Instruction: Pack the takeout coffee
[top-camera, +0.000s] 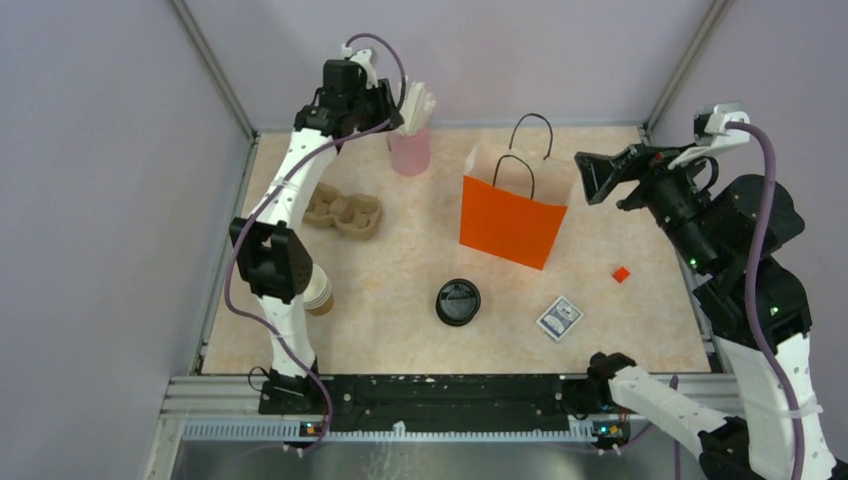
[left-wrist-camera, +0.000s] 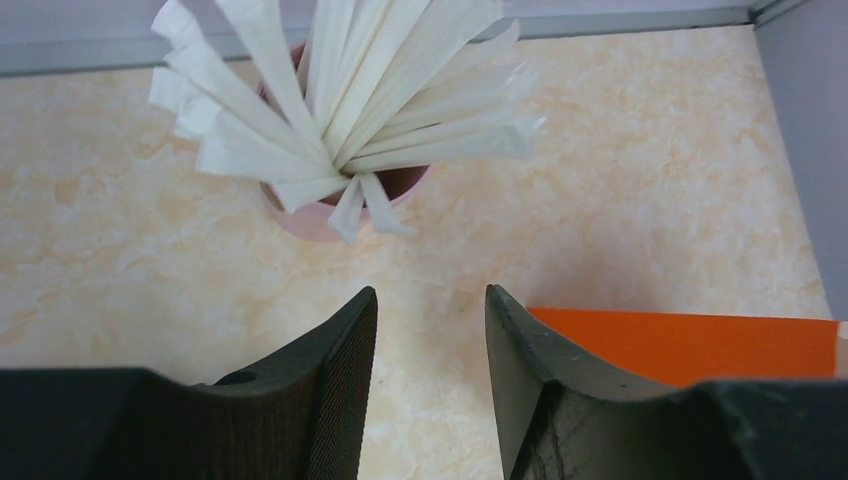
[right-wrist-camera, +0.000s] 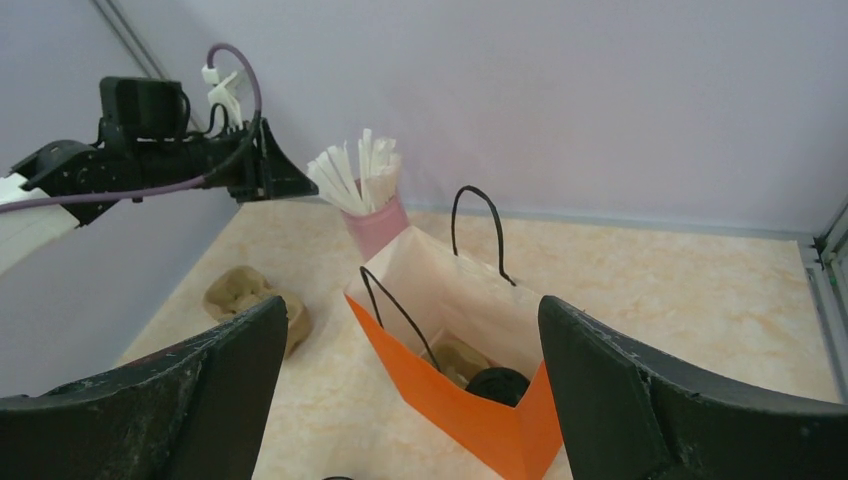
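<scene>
Well left of the orange paper bag (top-camera: 510, 222): lidless brown paper cup (top-camera: 321, 296), smooth-walled, half hidden behind the left arm. Nearer the bag, also on its left, moulded pulp cup carrier (top-camera: 345, 212), dull tan, rough, with round wells. Off the bag's far left corner, pink cup (top-camera: 410, 152) stuffed with a fan of flat white paper-wrapped straws (left-wrist-camera: 350, 90). Left gripper (left-wrist-camera: 430, 298) hovering beside those straws, on the side away from the bag, cross-hatched black pads (left-wrist-camera: 345, 380) parted, nothing between them. Just in front of the bag, towards its left, flat round black plastic lid (top-camera: 458, 301), alone on the marbled beige table (top-camera: 400, 260). Bag upright, mouth open, matte orange outside, pale inside, with thin looped black handles (top-camera: 531, 115). Inside, at the bottom: takeout coffee (right-wrist-camera: 498, 384), only its round black lid showing, beside something tan. In front of the bag's right corner, small flat printed packet (top-camera: 559, 318); farther right, tiny red scrap (top-camera: 621, 274). Right gripper (right-wrist-camera: 412, 305) raised to the right of the bag, jaws spread wide, empty.
</scene>
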